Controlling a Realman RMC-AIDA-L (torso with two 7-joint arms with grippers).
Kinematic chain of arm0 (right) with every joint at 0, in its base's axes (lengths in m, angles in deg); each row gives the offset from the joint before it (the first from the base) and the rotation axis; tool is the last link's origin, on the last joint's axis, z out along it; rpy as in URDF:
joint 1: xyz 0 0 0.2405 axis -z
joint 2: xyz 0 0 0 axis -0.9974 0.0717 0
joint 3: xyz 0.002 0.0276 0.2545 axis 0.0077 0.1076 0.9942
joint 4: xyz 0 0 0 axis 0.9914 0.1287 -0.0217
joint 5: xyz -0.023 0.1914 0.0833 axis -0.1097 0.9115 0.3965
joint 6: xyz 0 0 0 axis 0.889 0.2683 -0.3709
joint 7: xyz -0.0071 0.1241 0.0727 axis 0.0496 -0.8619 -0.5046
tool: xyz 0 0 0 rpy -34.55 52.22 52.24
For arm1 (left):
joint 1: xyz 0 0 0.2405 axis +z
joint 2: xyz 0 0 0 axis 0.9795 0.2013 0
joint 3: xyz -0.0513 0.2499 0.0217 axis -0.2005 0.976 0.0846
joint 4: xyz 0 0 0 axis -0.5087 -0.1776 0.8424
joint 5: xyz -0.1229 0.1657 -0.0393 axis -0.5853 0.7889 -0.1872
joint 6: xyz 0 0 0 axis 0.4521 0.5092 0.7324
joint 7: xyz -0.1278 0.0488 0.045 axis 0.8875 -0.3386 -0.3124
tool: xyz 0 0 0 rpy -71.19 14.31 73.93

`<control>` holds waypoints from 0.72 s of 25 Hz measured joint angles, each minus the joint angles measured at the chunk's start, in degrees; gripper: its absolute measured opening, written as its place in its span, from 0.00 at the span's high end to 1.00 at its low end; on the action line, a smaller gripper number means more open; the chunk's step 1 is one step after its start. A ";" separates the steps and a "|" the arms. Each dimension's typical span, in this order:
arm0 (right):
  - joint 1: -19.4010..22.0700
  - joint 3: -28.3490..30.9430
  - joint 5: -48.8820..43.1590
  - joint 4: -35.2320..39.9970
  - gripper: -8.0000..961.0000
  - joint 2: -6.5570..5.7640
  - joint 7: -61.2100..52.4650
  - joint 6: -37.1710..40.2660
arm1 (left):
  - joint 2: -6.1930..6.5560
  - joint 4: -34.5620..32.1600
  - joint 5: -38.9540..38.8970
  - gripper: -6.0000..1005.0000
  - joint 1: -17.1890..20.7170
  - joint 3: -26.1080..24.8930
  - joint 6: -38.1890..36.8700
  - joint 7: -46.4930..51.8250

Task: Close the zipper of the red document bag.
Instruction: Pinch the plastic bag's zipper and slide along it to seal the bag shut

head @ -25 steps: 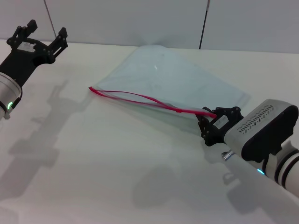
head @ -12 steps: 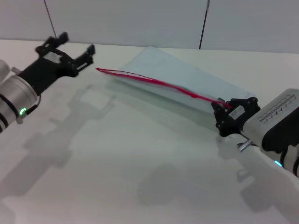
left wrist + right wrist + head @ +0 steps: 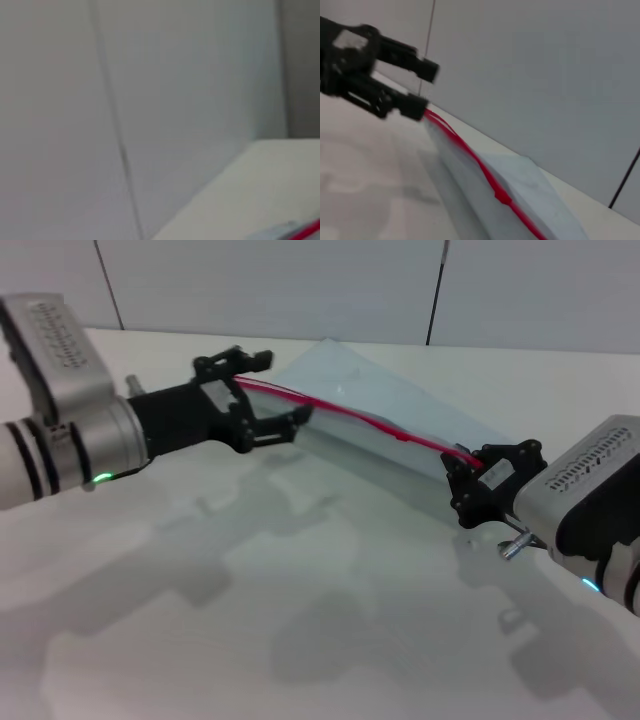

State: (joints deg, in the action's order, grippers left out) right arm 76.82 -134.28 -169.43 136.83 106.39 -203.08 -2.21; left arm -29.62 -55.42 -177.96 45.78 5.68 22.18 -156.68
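Note:
The red document bag (image 3: 392,412) is a translucent pale pouch, its red-trimmed edge held up off the white table (image 3: 250,600). The zipper (image 3: 360,420) runs taut along that edge. My right gripper (image 3: 478,468) is shut on its right end. My left gripper (image 3: 287,385) is open at the opposite end, one finger above the strip and one below. In the right wrist view the zipper (image 3: 480,167) leads away to the left gripper (image 3: 430,89), and a small red lump (image 3: 501,198) sits on it partway along. The left wrist view catches only a red sliver (image 3: 309,231).
A grey panelled wall (image 3: 300,285) with dark vertical seams stands behind the table. Both arms cast shadows on the near tabletop.
My left gripper has swept right from the far left corner to the zipper's left end. The right gripper has risen a little, and the bag's red edge now hangs taut.

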 joint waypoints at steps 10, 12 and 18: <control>-0.85 0.01 0.28 1.19 0.93 0.20 0.43 2.99 | -1.44 -10.78 11.61 0.16 -0.62 6.95 -0.78 4.75; -1.07 0.02 0.40 1.20 0.93 0.12 0.44 3.27 | -1.45 -13.33 11.73 0.17 -0.29 10.29 -2.22 4.82; -1.78 0.03 0.53 1.65 0.93 0.12 0.45 4.59 | -1.37 -15.04 13.23 0.17 -0.18 14.80 -6.79 4.83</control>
State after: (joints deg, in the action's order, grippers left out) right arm 75.04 -134.26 -168.90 138.48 106.51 -202.63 2.38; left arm -30.99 -70.46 -164.73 45.60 20.47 15.39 -151.85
